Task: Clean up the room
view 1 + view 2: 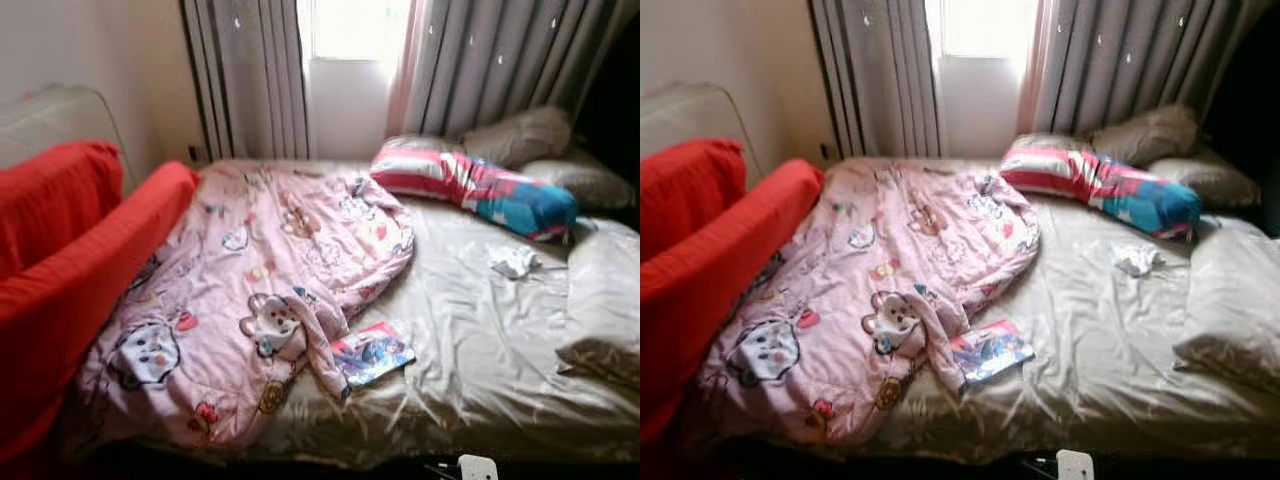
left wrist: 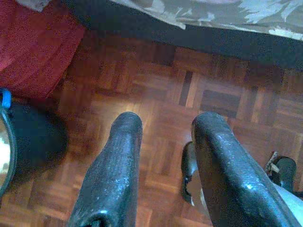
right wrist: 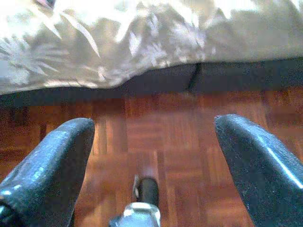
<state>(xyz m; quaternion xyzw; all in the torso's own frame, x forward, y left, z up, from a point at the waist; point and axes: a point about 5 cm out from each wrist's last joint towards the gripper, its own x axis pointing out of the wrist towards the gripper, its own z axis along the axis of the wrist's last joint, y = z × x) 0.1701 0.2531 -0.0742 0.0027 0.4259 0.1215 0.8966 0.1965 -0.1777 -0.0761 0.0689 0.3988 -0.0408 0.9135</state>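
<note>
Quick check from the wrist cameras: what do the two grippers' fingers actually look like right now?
The left gripper has two long, rounded black fingers with a slightly scuffed, glossy surface. The right gripper has the same thick black fingers, blunt-tipped, with pale highlights along their edges.

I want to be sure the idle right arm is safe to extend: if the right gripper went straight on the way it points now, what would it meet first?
Probably the reddish-brown parquet floor. The right gripper, fingers open and holding nothing, points down at bare wood just short of the bed's dark base, under the overhanging shiny beige bedsheet. Depth is unclear, so the base could come first.
</note>
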